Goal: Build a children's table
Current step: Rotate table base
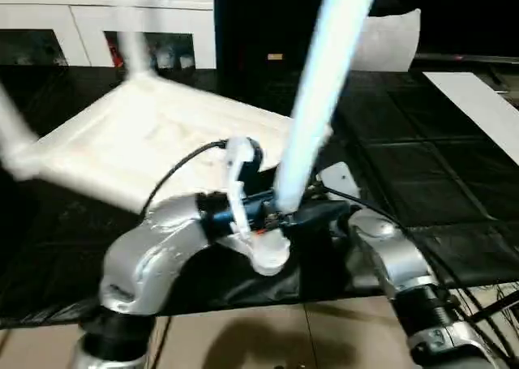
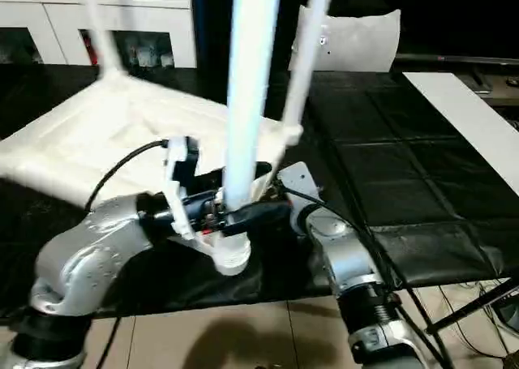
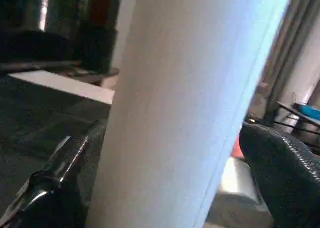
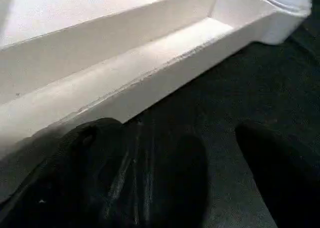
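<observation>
We are looking down at the children's table top (image 1: 154, 150), which is lying upside down on the black worktop (image 1: 422, 182), ribbed side up, on the left half of the scene. Three legs are already standing in its corner sockets: one at the far corner (image 1: 130, 36), one at the left corner (image 1: 12, 134) and one at the right corner (image 2: 304, 61).

We are holding a fourth white leg (image 1: 324, 85) with our left pincer (image 2: 223, 215), whose black fingers (image 3: 55, 183) are spread wide and sitting on either side of the tube. The leg is rising steeply, leaning slightly to the right, and its lower end (image 1: 272, 259) is at the near corner socket of the table top.

Our right pincer (image 4: 220, 168) is standing wide open and holding nothing, hovering low over the black worktop just beside the near rim of the table top (image 4: 165, 67).

A flat pale panel (image 1: 478, 109) is lying at the far right, and white cabinets (image 1: 97, 28) are standing at the far left.
</observation>
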Controlling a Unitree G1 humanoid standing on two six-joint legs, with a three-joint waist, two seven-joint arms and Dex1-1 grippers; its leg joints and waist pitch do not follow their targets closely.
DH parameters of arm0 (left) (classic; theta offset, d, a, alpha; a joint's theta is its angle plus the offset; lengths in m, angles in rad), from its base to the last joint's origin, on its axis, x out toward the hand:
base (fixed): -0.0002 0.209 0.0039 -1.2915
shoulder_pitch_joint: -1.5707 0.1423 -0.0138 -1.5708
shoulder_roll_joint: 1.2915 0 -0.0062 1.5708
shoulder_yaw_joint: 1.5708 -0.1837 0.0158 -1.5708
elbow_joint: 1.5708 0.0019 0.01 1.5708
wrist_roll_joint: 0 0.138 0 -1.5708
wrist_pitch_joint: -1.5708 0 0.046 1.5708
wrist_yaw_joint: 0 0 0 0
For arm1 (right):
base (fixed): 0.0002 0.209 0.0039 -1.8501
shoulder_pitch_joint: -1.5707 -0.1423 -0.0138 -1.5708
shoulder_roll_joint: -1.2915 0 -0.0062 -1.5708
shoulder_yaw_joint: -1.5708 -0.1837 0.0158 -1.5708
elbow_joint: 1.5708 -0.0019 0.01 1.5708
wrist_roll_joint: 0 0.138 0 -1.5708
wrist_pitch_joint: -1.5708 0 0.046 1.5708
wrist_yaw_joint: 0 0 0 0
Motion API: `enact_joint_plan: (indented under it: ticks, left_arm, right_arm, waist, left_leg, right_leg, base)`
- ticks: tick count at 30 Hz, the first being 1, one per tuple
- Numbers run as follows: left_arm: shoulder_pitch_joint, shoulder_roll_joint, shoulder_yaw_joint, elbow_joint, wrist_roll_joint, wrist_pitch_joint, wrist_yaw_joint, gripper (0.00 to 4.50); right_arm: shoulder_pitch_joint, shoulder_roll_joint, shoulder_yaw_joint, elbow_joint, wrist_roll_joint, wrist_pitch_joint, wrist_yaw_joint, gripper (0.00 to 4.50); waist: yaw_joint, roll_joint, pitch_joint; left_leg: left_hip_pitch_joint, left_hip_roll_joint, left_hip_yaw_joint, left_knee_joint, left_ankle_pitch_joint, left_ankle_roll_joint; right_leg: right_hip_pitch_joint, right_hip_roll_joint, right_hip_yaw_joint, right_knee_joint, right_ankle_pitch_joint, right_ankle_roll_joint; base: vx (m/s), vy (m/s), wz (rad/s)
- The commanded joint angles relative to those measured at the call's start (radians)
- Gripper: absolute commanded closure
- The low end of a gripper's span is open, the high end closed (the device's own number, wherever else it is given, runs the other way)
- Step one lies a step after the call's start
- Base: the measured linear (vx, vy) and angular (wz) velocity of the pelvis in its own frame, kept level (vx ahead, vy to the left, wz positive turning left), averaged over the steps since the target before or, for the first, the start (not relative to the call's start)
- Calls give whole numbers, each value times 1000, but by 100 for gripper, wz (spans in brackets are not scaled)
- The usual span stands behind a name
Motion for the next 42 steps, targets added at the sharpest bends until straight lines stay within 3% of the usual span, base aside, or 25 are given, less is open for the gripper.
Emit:
enact_joint_plan:
  ticks: [1,13,15,18,24,26,27,29,30,32,34,37,42]
  left_arm:
    - [-40,-29,-41,32,33,-44,23,6]
    - [-87,-63,-35,133,105,-147,65,6]
    - [-85,8,-53,184,161,-197,19,6]
    - [-83,68,-56,222,178,-219,-43,6]
    - [-110,213,-71,339,223,-292,-211,6]
    - [-129,250,-84,382,241,-312,-254,33]
    - [-171,306,-126,473,303,-381,-308,41]
    - [-207,349,-170,549,363,-446,-350,46]
    - [-218,360,-186,572,382,-465,-364,72]
    - [-233,373,-207,599,400,-484,-390,82]
    - [-257,386,-231,646,424,-514,-443,84]
    - [-275,386,-242,687,444,-550,-466,120]
    - [-341,372,-294,842,502,-675,-547,154]
  right_arm:
    - [-24,37,18,-2,30,-22,15,0]
    - [9,-29,-76,40,22,-123,-21,0]
    - [38,-60,-101,-5,34,-159,3,0]
    - [62,-78,-107,-47,52,-135,39,0]
    - [120,-124,-95,-130,77,-128,126,0]
    - [135,-142,-97,-147,82,-130,149,0]
    - [164,-186,-96,-183,99,-129,208,0]
    - [191,-232,-88,-214,111,-121,269,0]
    - [201,-251,-83,-225,113,-116,293,0]
    - [217,-281,-73,-242,114,-112,335,0]
    - [253,-340,-57,-284,120,-117,419,0]
    - [276,-371,-53,-312,128,-128,467,0]
    - [333,-436,-49,-409,205,-161,614,0]
  waist:
    - [9,15,-70]
    - [24,16,-75]
    - [27,20,-74]
    - [33,21,-74]
    - [33,25,-75]
    - [35,26,-74]
    - [39,22,-72]
    - [44,20,-71]
    - [46,20,-73]
    - [48,22,-75]
    - [49,27,-76]
    - [54,21,-78]
    - [68,16,-75]
  left_leg:
    - [-21,63,-27,-64,-22,38]
    - [-19,64,-25,-62,-11,45]
    - [-16,60,-23,-62,-19,53]
    - [-16,58,-24,-64,-15,59]
    - [-14,63,-26,-66,-18,57]
    - [-11,64,-25,-67,-24,54]
    - [-12,60,-24,-68,-37,56]
    - [-10,56,-25,-69,-50,66]
    - [-10,54,-26,-67,-47,65]
    - [-11,59,-27,-67,-35,59]
    - [-14,62,-28,-66,-26,61]
    - [-15,65,-27,-65,-19,72]
    - [-13,58,-23,-66,-50,77]
  right_leg:
    - [71,-103,101,-71,-252,-23]
    - [71,-105,100,-67,-237,-16]
    - [69,-101,99,-71,-254,1]
    - [71,-100,98,-74,-267,26]
    - [69,-106,99,-70,-260,6]
    - [67,-105,98,-73,-268,-2]
    - [69,-104,99,-76,-294,8]
    - [69,-100,98,-82,-318,47]
    - [72,-102,97,-82,-320,71]
    - [71,-105,95,-81,-310,65]
    - [71,-107,94,-78,-277,36]
    - [72,-112,98,-71,-251,12]
    - [72,-108,91,-87,-327,61]
  base:
    - [0,0,0]
    - [0,0,0]
    - [0,0,0]
    - [0,0,0]
    - [0,0,0]
    - [0,0,0]
    - [0,0,0]
    - [0,0,0]
    - [0,0,0]
    - [0,0,0]
    - [0,0,0]
    - [0,0,0]
    - [0,0,0]
